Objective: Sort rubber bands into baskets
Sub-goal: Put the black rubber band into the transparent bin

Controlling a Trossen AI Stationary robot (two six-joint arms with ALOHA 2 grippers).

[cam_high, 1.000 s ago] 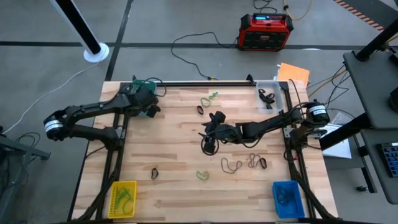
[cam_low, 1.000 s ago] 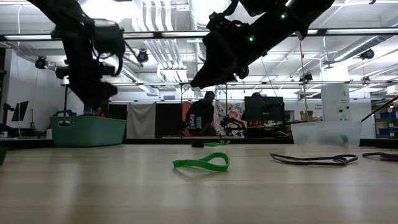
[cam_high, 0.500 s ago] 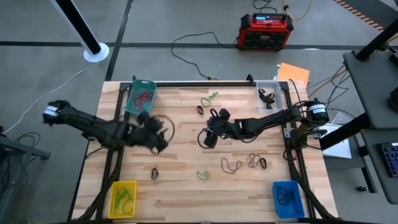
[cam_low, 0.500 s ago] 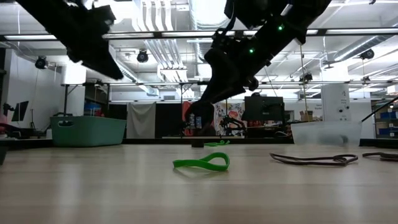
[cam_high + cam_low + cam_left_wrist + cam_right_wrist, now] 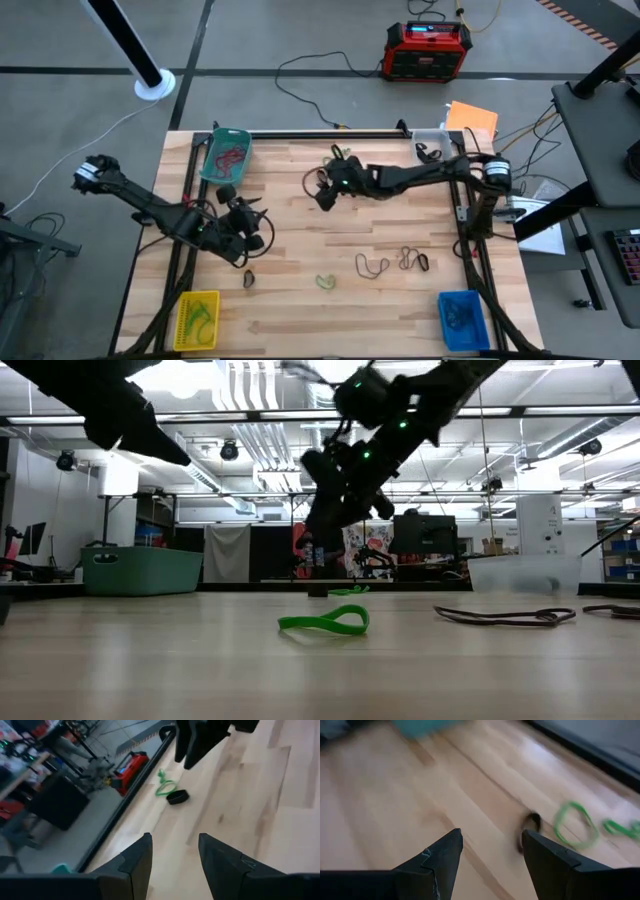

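Right end effector point(image 5: 325, 196), fingers spread and empty, hangs above the pale wooden surface point(image 5: 300, 300) near a small black rubber band point(image 5: 532, 822) and a thin green rubber band loop point(image 5: 576, 825). Left end effector point(image 5: 247, 224), likewise parted and empty, hovers near the teal green rectangular plastic basket point(image 5: 226, 154). No writing is legible.

Both arms dark, near black, built of slim jointed links with pale silver-grey caps at the base joints; right arm point(image 5: 400, 420) shows small green lights; fingers point(image 5: 440, 862) flat, dark, angular, wedge-tipped.
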